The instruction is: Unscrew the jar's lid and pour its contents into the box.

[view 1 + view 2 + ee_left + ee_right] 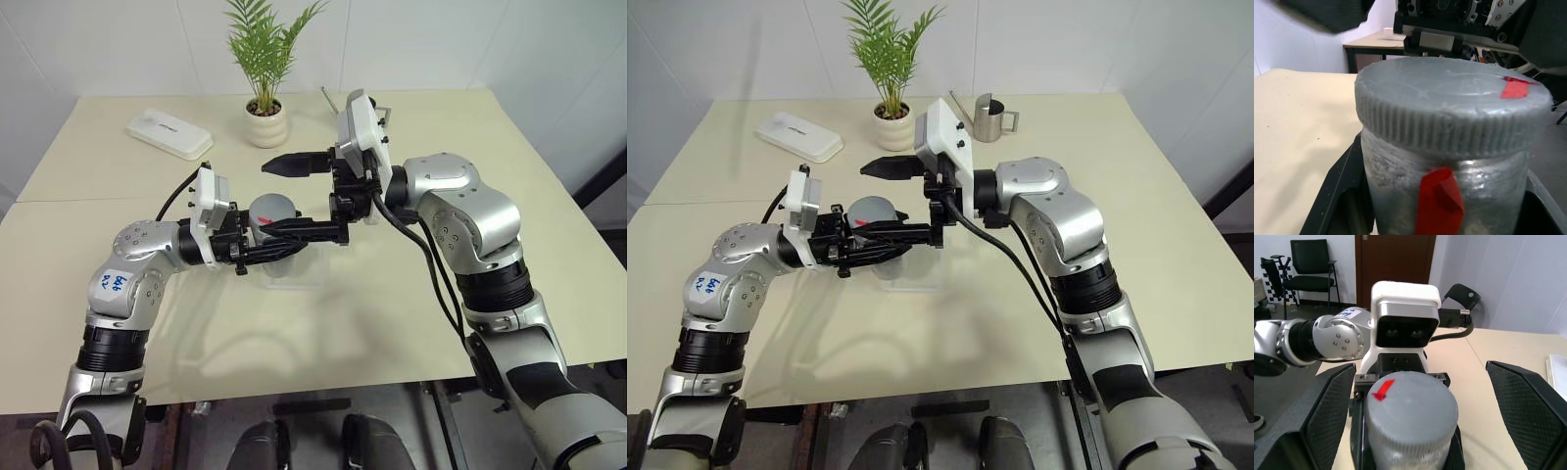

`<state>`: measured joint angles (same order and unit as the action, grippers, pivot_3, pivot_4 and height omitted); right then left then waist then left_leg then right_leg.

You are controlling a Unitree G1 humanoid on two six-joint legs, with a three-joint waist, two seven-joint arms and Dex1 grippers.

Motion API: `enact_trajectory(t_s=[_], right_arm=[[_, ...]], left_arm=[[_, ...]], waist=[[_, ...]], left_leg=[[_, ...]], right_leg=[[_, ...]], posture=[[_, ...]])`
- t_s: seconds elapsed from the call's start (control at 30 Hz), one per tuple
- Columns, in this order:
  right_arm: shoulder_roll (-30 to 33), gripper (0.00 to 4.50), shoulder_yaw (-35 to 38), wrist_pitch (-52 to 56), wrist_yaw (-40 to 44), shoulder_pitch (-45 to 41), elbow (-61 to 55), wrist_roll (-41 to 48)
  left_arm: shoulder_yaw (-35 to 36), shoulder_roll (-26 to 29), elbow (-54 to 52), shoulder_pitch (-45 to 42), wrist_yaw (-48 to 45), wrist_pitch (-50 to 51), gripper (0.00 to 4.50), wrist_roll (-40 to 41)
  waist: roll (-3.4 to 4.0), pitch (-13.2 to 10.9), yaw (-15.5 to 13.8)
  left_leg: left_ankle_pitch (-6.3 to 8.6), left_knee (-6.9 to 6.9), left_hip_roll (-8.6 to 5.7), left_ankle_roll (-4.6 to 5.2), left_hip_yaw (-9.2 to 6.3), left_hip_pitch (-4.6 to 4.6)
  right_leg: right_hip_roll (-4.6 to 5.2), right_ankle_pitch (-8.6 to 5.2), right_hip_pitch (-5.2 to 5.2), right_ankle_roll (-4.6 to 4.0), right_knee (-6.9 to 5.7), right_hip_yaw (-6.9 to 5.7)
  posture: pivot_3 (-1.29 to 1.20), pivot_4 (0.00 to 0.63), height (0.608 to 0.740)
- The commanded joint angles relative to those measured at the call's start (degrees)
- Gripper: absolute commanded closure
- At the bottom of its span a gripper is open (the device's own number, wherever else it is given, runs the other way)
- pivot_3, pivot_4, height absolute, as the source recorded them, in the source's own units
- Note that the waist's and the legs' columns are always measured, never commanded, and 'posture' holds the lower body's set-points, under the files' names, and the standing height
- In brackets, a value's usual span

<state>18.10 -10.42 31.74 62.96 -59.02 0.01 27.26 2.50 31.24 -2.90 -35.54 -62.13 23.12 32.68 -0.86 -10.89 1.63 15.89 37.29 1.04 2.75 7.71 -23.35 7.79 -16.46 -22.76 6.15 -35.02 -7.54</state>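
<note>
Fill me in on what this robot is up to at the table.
The left gripper is shut on the jar, holding it upright above the clear box. The grey lid with its red mark is on the jar. The right gripper has its jaws open on either side of the lid, not touching it. Nothing has been poured. A white case, a potted plant and a steel watering can stand at the far side of the table.

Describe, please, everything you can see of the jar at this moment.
The jar is a small silvery-grey cylinder, upright, held above the clear box by the shut left gripper. Its ribbed grey lid, marked with red tape, is still on; another red strip sticks to its side. The open right gripper straddles the lid without touching.
</note>
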Motion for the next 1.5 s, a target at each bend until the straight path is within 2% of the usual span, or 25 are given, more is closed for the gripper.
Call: enact_trajectory(t_s=[0.03,0.27,0.57,1.1,1.3,1.5], right_arm=[[-1.31,0.02,-0.67,0.73,-1.52,0.1,-2.31,0.23],[-2.06,0.02,-1.09,0.41,-3.27,-0.13,-0.35,-1.02],[1.16,0.02,0.67,-1.03,-1.57,0.03,1.94,-1.65],[13.12,0.02,7.29,-0.48,3.39,4.0,4.35,1.46],[11.8,0.02,10.28,4.53,5.21,4.08,-0.31,9.42],[6.52,0.02,7.54,5.16,1.61,2.92,-4.11,9.9]], left_arm=[[0.19,-0.71,-0.57,-1.39,0.5,-0.4,2.26,0.39],[0.13,-1.09,-1.23,-1.51,0.26,-0.28,2.26,0.76],[0.73,-0.82,-2.3,-0.5,-0.32,-0.68,2.26,1.39],[1.8,-1.43,-1.55,0.44,-0.27,-2.65,2.26,1.52],[2.4,-2.43,-0.66,0.28,-0.03,-3.37,2.26,2.06],[2.31,-4.32,0.63,-0.65,0.46,-3.85,2.26,1.93]], waist=[[0.0,0.0,0.01],[0.0,0.0,0.01],[0.0,0.0,-0.01],[0.0,0.0,-0.13],[0.0,0.0,-0.02],[0.0,0.0,-0.07]], left_leg=[[0.0,0.0,0.0,0.0,0.01,0.0],[0.0,-0.02,0.0,0.0,0.0,0.0],[0.0,-0.01,-0.01,0.0,0.0,-0.01],[0.0,0.02,-0.02,0.03,0.03,-0.02],[-0.01,0.02,0.1,0.01,0.1,0.03],[-0.01,0.08,0.09,0.02,0.1,0.03]], right_leg=[[0.0,0.0,0.0,0.0,0.0,0.01],[0.0,0.0,-0.01,0.0,0.0,0.0],[0.0,0.0,0.0,0.0,0.0,0.0],[0.03,0.0,0.02,0.01,0.06,0.0],[-0.07,0.0,0.02,0.0,0.03,0.05],[-0.04,0.0,0.02,0.0,-0.01,0.07]], posture=[[0.0,0.15,0.74],[0.0,0.15,0.74],[0.0,0.15,0.74],[0.0,0.15,0.74],[0.0,0.15,0.74],[0.0,0.15,0.74]])
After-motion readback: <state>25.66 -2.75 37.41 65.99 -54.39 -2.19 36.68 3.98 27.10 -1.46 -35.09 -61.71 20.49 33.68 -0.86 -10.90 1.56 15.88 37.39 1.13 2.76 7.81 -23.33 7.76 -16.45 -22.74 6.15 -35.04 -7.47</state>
